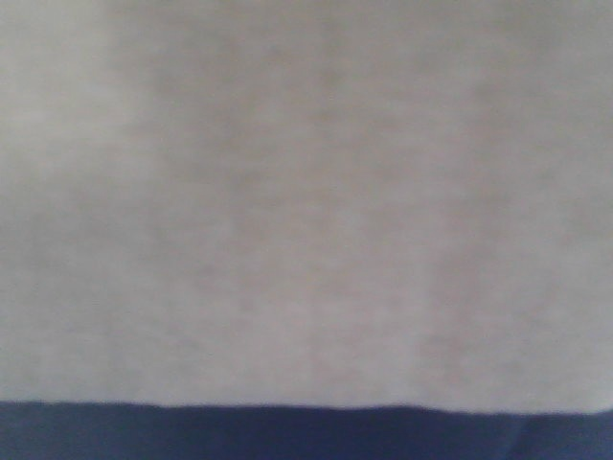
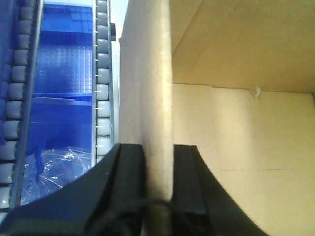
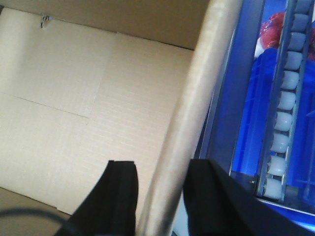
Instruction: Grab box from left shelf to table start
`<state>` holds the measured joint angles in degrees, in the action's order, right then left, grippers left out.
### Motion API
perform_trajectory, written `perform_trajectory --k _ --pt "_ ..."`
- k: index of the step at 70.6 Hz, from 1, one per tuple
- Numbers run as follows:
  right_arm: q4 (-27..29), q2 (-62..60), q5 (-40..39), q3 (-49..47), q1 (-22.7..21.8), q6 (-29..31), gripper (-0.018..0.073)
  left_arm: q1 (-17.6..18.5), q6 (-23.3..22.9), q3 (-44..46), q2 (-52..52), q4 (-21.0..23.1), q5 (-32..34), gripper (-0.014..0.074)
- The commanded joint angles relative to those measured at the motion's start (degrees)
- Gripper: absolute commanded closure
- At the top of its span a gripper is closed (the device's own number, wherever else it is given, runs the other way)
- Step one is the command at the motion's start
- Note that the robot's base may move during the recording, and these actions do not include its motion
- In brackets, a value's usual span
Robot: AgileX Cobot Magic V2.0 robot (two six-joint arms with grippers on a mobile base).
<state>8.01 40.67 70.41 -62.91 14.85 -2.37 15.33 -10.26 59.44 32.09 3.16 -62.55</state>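
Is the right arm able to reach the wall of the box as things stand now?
Probably yes. The right gripper straddles a wall of the box, with one jaw on each side, and nothing blocks it. Whether the jaws press on the wall is unclear.

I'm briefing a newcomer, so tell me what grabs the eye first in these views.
The open cardboard box fills both wrist views, the left gripper clamped over one wall and the right gripper astride another. Beside it, bright blue bins show between the white roller rails of the left shelf. The front view is only a pale blur.
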Motion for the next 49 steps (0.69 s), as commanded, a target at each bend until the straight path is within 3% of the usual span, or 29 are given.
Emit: perform_trajectory --k 1,49 --pt "6.71 0.69 -6.97 -1.40 0.46 1.99 0.0499 1.10 -1.22 3.05 -0.12 14.62 10.77 0.0692" --pt "6.71 0.69 -6.97 -1.40 0.46 1.99 0.0501 1.10 -1.22 3.05 -0.12 14.74 10.77 0.0692"
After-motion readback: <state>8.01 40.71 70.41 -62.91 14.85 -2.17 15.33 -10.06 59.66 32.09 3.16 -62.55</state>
